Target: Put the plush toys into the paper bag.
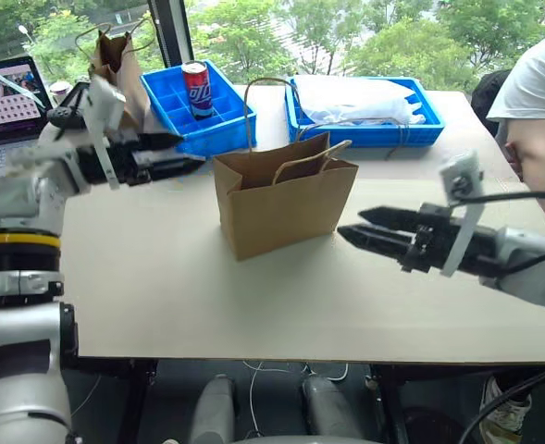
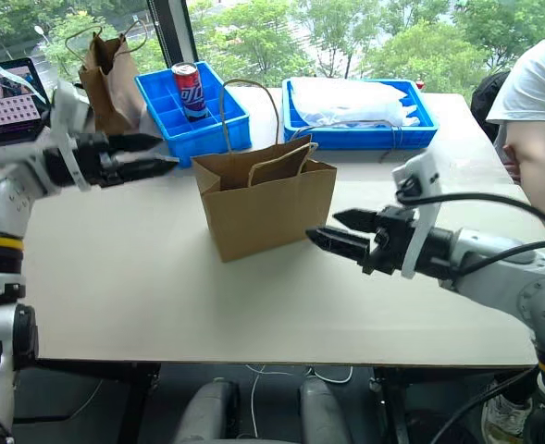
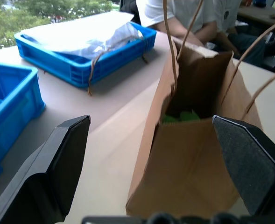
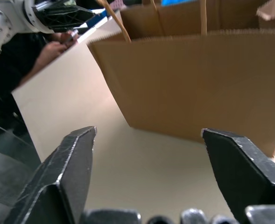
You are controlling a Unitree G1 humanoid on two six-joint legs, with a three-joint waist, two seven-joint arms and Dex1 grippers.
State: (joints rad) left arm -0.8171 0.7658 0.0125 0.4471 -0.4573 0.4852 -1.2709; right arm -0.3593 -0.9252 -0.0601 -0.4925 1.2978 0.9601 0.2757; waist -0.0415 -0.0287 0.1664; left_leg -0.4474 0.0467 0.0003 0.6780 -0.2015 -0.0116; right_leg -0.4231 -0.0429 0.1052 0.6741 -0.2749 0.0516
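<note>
Paper bag [image 1: 281,199]: matt brown kraft paper, twisted-paper handles (rope-like). Worktop [image 1: 207,277]: smooth, matt beige laminate, prob. Trays [image 1: 203,116]: glossy blue plastic. Can [image 1: 196,90]: shiny metal. Left hand [image 1: 184,153] and right hand [image 1: 351,225]: matt black plastic fingers w/ white plastic mounts.

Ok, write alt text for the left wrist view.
An open paper bag stands upright on the table between the left gripper's spread black fingers, with a green plush toy visible inside. Two blue trays sit behind.
</note>
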